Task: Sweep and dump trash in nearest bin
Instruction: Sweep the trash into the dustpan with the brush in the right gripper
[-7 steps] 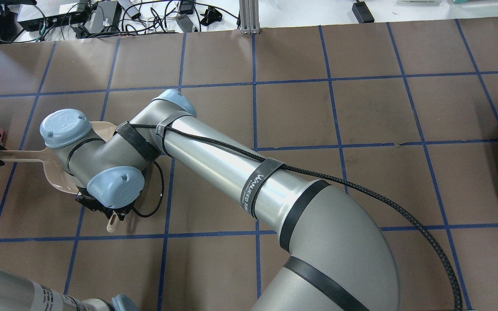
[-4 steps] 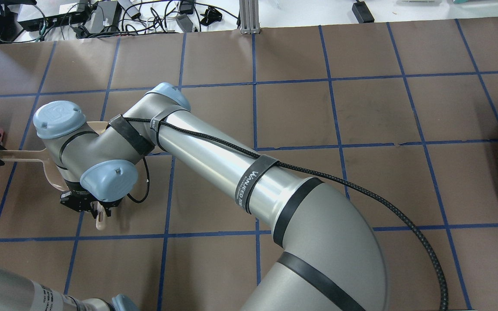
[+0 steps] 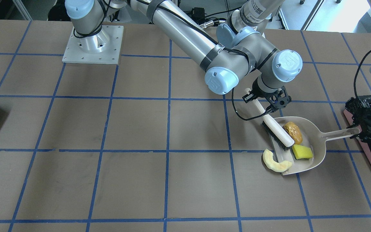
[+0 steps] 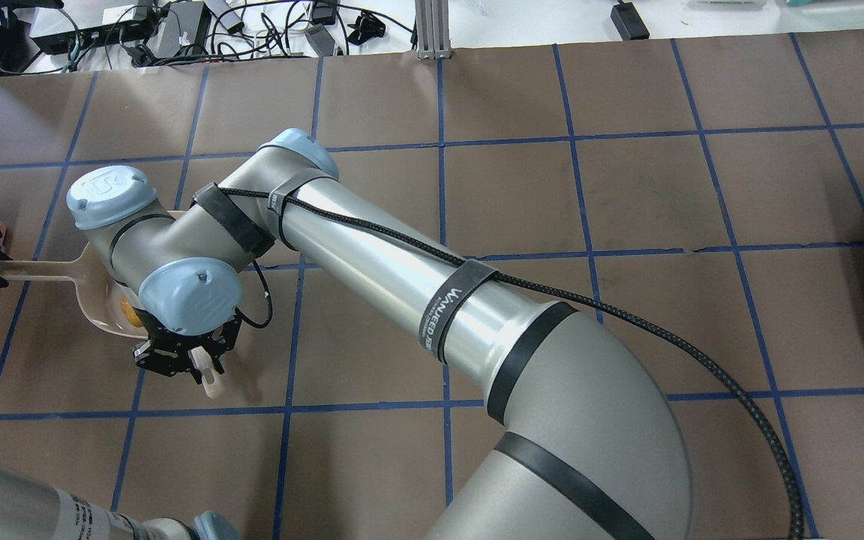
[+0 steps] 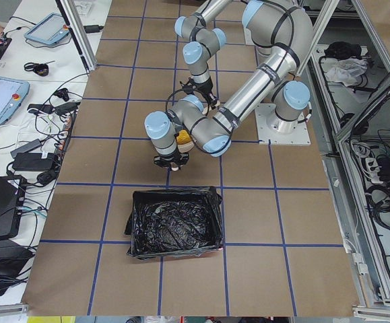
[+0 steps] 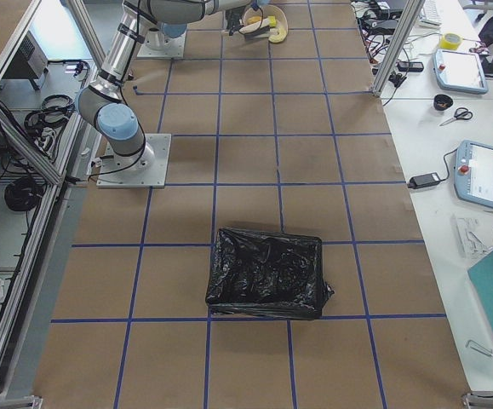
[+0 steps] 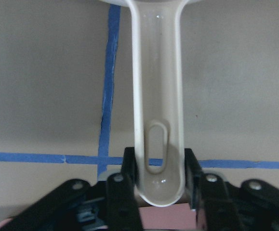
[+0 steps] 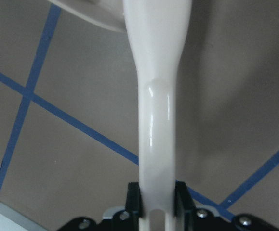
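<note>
**Sweeping stage.** The right gripper (image 3: 267, 106) was clamped on the brush (image 3: 277, 130) handle, and the left gripper (image 3: 361, 129) on the dustpan (image 3: 317, 151) handle. Beyond the right gripper, the orange-brown lump (image 3: 293, 132) and yellow wedge (image 3: 302, 152) lay inside the pan, while the cream crescent (image 3: 274, 162) lay at its lip, partly on the table. All 3 were judged light and apt to roll, so better swept than gripped. The bin (image 5: 135, 229) stood just behind the left gripper.

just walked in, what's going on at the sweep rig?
The right gripper, reaching across, is shut on the brush, bristles at the dustpan mouth. The left gripper holds the dustpan by its handle, beside the bin. The orange-brown lump and yellow wedge sit in the pan; the cream crescent slice lies at its lip, not fully in. Nothing dumped yet.
</note>
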